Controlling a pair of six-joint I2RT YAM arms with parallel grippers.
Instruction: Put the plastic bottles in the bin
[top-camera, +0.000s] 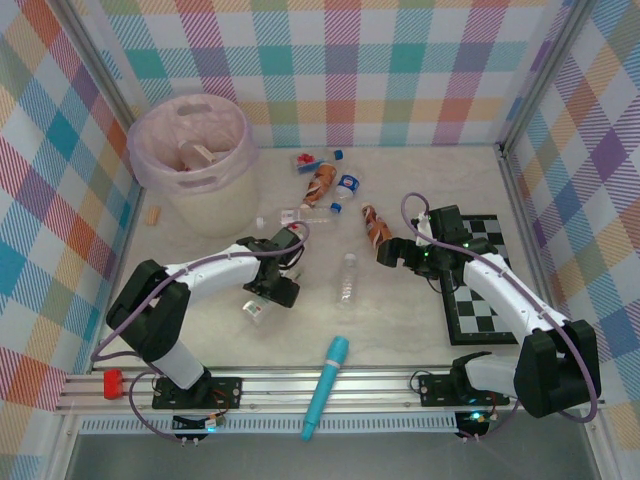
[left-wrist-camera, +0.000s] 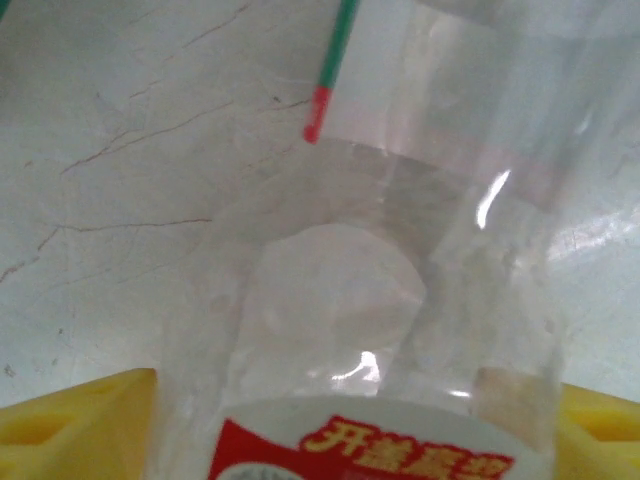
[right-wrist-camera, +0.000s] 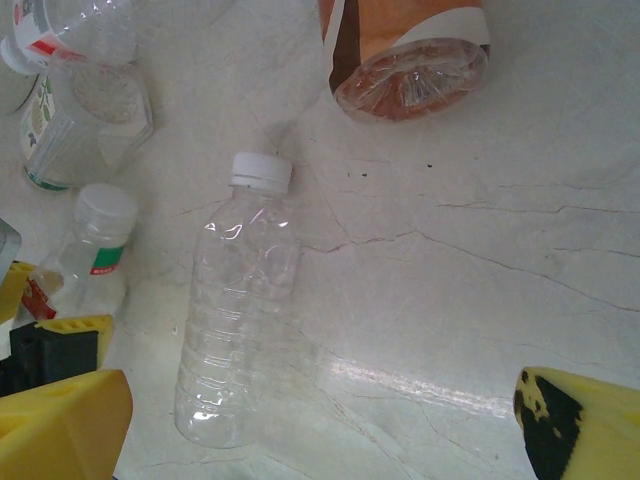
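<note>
**Left tool straddling a clear bottle, right tool hanging wide**

In the overhead view we are watching the left tool (top-camera: 265, 298) pointing down at the bench (top-camera: 205, 335), lower left of centre, with a small clear bottle (top-camera: 254, 311) lying right at its tip. In the left wrist view that bottle, its red label (left-wrist-camera: 400, 455) at the bottom edge, is sitting between the yellow fingers (left-wrist-camera: 70, 425). These are showing in both lower corners, just beside the bottle's sides. We cannot tell whether they are pressing the plastic or only standing next to it.

The right tool (top-camera: 393, 252) is hovering right of centre. In the right wrist view its fingers are standing wide apart in the two lower corners, holding nothing. Beyond them a white-capped clear bottle (right-wrist-camera: 240, 310) is lying on the bench, left of centre, cap toward the top of the frame. A brown bottle (right-wrist-camera: 405, 55) is lying at the top edge, apart from it.

Overhead, a loose group of bottles (top-camera: 325, 180) is lying in the upper centre. The bin (top-camera: 215, 205) is standing in the upper left, well apart from both tools, with something brownish lying inside that we cannot make out. A teal cylinder (top-camera: 327, 385) is lying at the bottom centre. A chequered board (top-camera: 485, 300) is lying on the right, under the right arm.
</note>
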